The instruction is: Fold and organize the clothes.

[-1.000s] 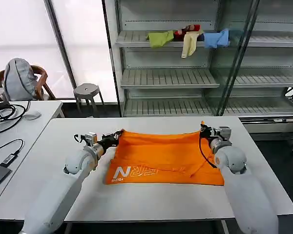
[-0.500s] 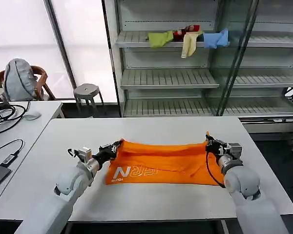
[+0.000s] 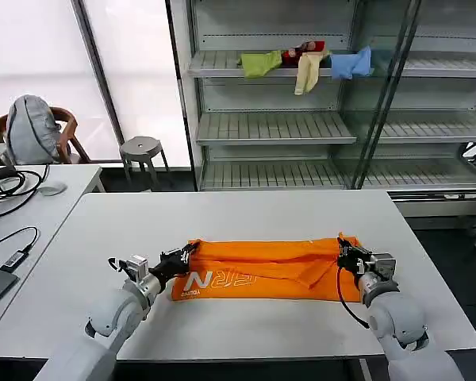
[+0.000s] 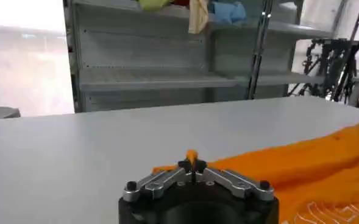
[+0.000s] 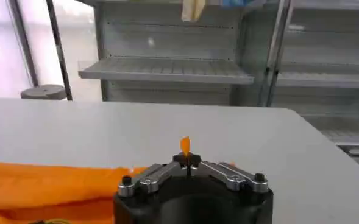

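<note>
The orange T-shirt (image 3: 262,270) lies as a flattened band across the near half of the white table (image 3: 246,214), white lettering facing up; the left gripper (image 3: 187,252) pinches its 9 o'clock corner and the right gripper (image 3: 341,248) pinches its 3 o'clock corner

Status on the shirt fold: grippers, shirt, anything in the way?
Left gripper and right gripper both shut on the orange T-shirt's far corners. Shirt on the table, far edge drawn over the near half, lettering showing. Nothing in the way.
</note>
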